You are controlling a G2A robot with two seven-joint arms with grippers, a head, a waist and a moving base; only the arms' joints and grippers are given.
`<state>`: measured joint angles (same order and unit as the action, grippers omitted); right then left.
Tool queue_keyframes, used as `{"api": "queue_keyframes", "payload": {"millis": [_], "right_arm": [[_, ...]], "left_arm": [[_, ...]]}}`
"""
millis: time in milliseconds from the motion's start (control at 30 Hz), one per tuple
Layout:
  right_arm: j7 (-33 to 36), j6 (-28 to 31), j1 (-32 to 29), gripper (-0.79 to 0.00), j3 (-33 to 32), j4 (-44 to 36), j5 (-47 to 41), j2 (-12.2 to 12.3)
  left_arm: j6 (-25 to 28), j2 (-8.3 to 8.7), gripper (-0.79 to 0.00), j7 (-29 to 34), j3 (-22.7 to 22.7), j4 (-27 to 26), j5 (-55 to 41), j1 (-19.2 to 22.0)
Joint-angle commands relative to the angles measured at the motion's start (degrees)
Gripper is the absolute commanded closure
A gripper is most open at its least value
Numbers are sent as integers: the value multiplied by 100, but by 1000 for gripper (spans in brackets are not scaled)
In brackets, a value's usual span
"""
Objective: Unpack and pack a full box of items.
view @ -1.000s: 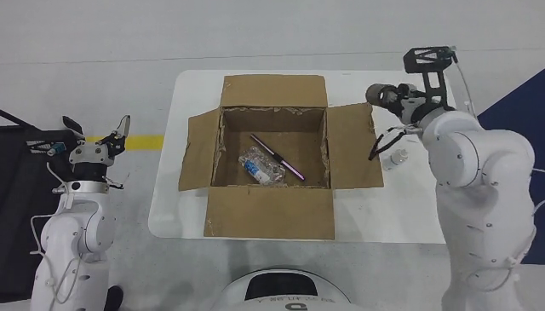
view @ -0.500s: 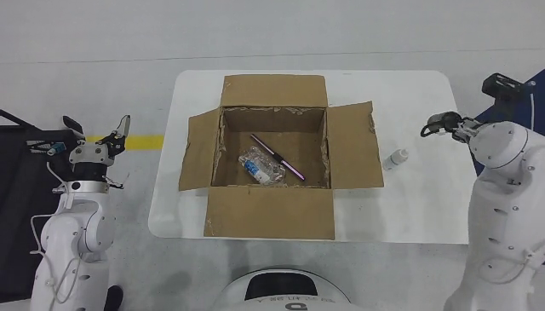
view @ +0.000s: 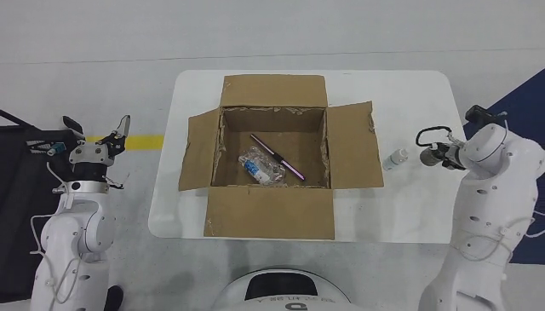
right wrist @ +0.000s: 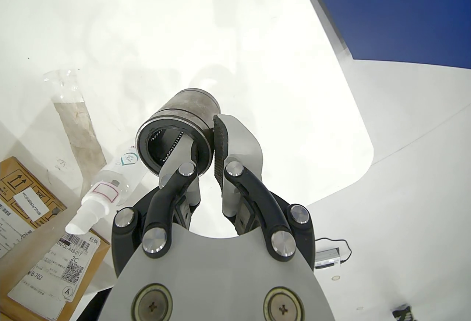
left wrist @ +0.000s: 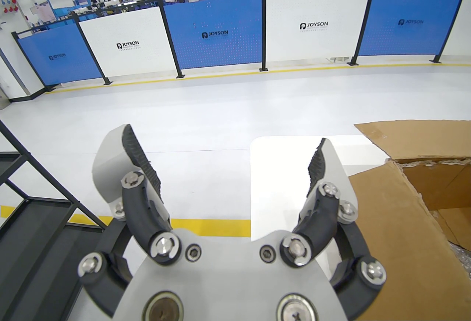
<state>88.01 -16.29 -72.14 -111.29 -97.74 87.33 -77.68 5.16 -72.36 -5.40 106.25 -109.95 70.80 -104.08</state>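
The brown cardboard box (view: 266,213) sat mid-way on the white rounded worktop (view: 409,106), all four flaps folded out, their edges torn and fibrous. On its floor lay a crumpled clear plastic packet (view: 261,168), contents unreadable, touching a slim purple pen (view: 277,156) set diagonally. Just beside the right flap stood a small clear spray bottle (right wrist: 110,186), its white nozzle up. Near it the right end effector (right wrist: 202,146) was clamped on a dull grey metal cylinder sleeve (right wrist: 176,131), one finger inside the bore and partly hidden. Well apart, off the worktop's left edge, the left end effector (left wrist: 225,142) hung spread wide, ribbed black pads (left wrist: 141,160) facing inward.
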Motion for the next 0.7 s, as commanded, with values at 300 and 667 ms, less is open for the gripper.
{"api": "queue_keyframes", "payload": {"millis": [300,667], "right_arm": [[-157,-156,-88,0,-191,167,401,-363],[-155,-154,-154,-277,-297,143,559,-651]], "left_arm": [[0,0,-785,0,0,0,0,0],[0,0,-785,0,0,0,0,0]]}}
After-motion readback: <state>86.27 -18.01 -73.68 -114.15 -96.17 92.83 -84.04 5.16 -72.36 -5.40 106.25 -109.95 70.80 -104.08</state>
